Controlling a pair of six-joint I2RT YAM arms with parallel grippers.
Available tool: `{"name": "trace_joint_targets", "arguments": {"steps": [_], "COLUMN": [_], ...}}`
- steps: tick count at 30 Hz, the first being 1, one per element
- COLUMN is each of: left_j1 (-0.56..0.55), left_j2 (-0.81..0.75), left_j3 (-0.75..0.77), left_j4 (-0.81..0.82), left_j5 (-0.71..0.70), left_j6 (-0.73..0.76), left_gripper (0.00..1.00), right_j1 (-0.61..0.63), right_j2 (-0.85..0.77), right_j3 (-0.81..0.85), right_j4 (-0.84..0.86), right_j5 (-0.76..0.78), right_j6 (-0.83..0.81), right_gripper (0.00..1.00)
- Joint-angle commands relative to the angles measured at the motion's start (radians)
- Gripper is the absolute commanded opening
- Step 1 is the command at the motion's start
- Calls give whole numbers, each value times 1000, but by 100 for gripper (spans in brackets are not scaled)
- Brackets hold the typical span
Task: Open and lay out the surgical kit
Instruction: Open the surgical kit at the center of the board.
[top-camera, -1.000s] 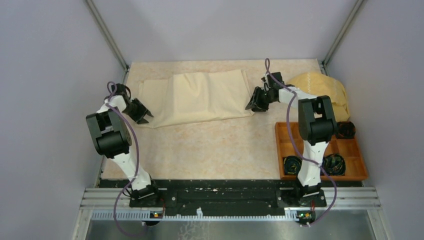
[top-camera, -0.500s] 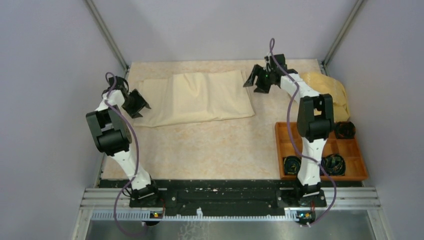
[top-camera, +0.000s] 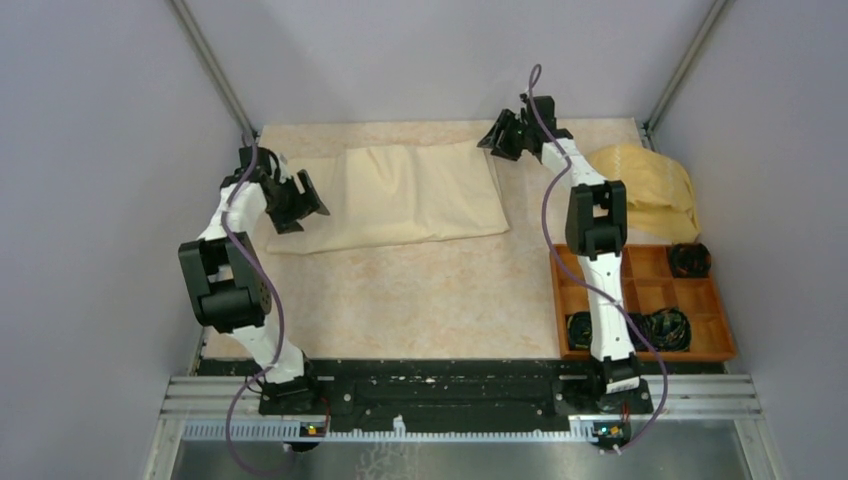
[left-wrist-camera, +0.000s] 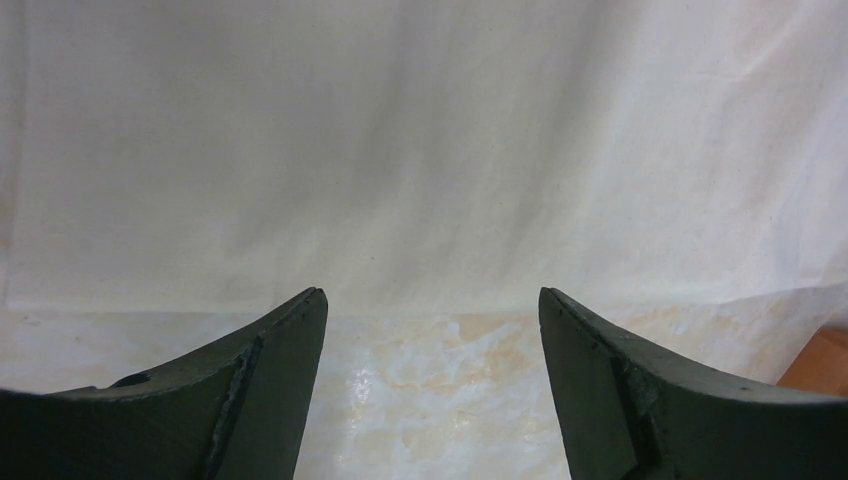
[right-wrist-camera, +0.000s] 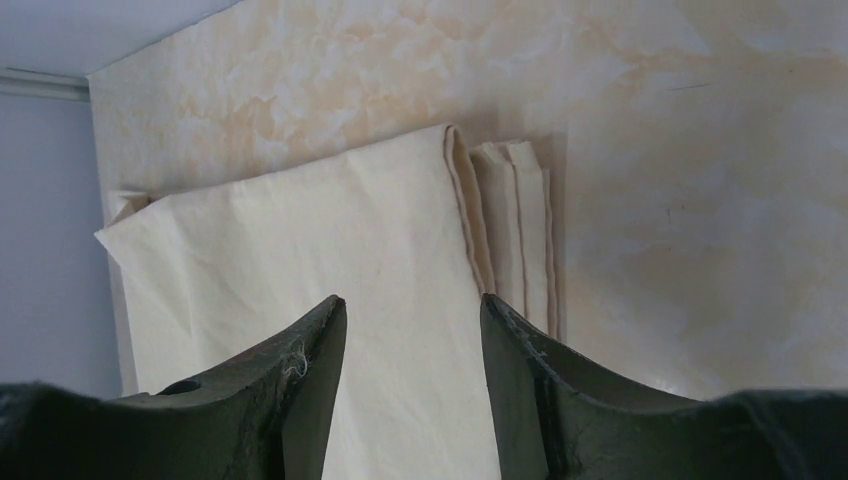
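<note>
Cream cloth sheet (top-camera: 410, 195) lies folded into a wide, flat rectangle on the far half of the table (top-camera: 430, 290). It is softly creased, with a thinner flap at its left end and stacked, stitched edges showing at its right end. The left gripper (top-camera: 300, 205) hovers over that left flap, jaws spread wide and empty. The right gripper (top-camera: 500, 135) hangs above the sheet's far right corner, jaws apart, nothing between them. A mustard-yellow cloth (top-camera: 650, 180) is bunched to the sheet's right.
</note>
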Motion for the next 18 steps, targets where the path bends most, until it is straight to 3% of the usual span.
{"name": "trace_joint_targets", "arguments": {"steps": [1, 8, 15, 18], "left_j1": [-28, -41, -58, -63], "left_j2": [-32, -83, -121, -120], "left_j3": [0, -43, -41, -29], "left_j4": [-47, -59, -80, -102], "left_j5": [-3, -16, -18, -24], "left_j6": [29, 7, -1, 1], "left_gripper": [84, 85, 86, 86], "right_j1": [4, 3, 0, -2], "right_j2": [73, 141, 208, 241], "right_j3": [113, 143, 180, 207], "right_j4": [91, 163, 195, 239], "right_j5": [-20, -45, -36, -57], "right_j6": [59, 83, 97, 115], "right_gripper": [52, 48, 55, 52]}}
